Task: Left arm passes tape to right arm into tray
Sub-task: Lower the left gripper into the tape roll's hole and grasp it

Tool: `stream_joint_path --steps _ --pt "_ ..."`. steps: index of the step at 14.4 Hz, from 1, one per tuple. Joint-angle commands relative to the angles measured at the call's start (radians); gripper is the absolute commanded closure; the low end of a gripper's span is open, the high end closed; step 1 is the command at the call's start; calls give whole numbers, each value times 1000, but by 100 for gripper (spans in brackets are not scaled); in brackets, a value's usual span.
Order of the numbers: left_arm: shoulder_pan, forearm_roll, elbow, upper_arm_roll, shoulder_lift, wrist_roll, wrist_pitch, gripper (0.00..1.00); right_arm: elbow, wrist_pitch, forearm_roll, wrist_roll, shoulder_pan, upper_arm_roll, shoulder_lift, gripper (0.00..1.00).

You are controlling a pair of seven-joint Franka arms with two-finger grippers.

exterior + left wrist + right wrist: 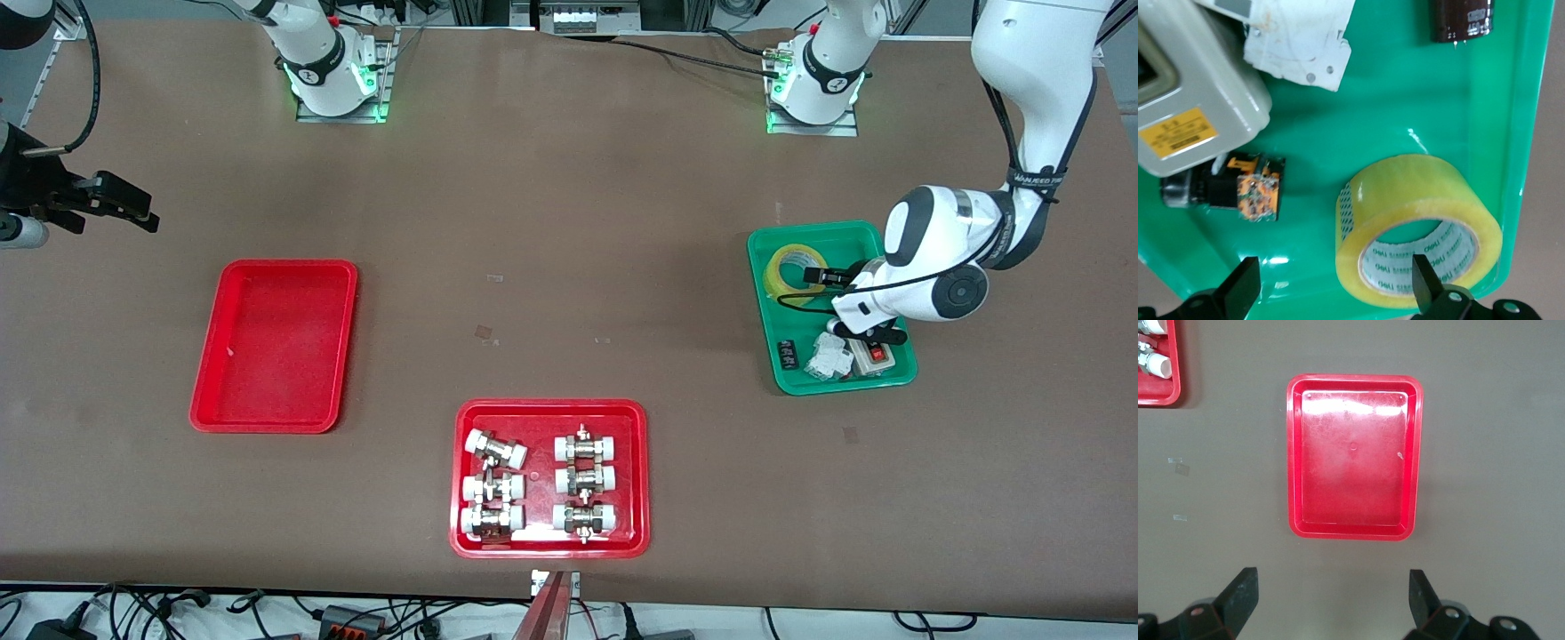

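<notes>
The yellow tape roll [794, 271] lies on its side in the green tray [761, 245] at the left arm's end of the table. My left gripper [822, 277] is coming down over that tray, open. In the left wrist view the gripper [1336, 283] is over the wall of the tape [1418, 200]: one fingertip [1425, 280] is at the centre hole, the other outside, not closed on it. My right gripper [120, 204] waits open over the table near the empty red tray [276, 345]. The right wrist view shows that tray [1355, 457] beyond the open gripper [1331, 593].
The green tray [1418, 87] also holds a grey-white switch box [867, 354], a white plastic part [822, 356], a black capacitor [788, 353] and a small orange circuit piece [1258, 193]. A red tray [540, 427] of pipe fittings lies near the front edge.
</notes>
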Motion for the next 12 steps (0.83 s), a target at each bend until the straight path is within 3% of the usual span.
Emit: stream_joint_path --steps 1,3,4,6,7,8,10,11,12 --pt "-3 0 -19 -4 -2 -19 17 0 -10 9 -1 -12 -10 8 -2 0" --pt "-2 0 -59 -4 -5 -19 72 1 -9 12 4 -10 -10 8 0 0" --pt "0 0 -65 -4 -5 -30 84 8 -7 17 7 -10 -10 8 0 0" --pt "-2 0 -67 -5 -11 -105 78 29 -7 20 6 -10 -10 8 0 0" --pt "2 0 -68 -19 -13 -114 78 48 -7 19 6 -10 -10 8 0 0" --pt "2 0 -73 -28 -14 -114 79 52 -7 17 6 -10 -10 8 -2 0" --pt "3 1 -73 -31 -22 -107 78 72 -7 17 6 -10 -8 8 -2 0" --pt "6 0 -73 -33 -28 -105 72 91 -7 19 6 -10 -8 8 -2 0" --pt "6 0 -70 -34 -48 -107 57 98 -7 16 6 -10 -8 8 -2 0"
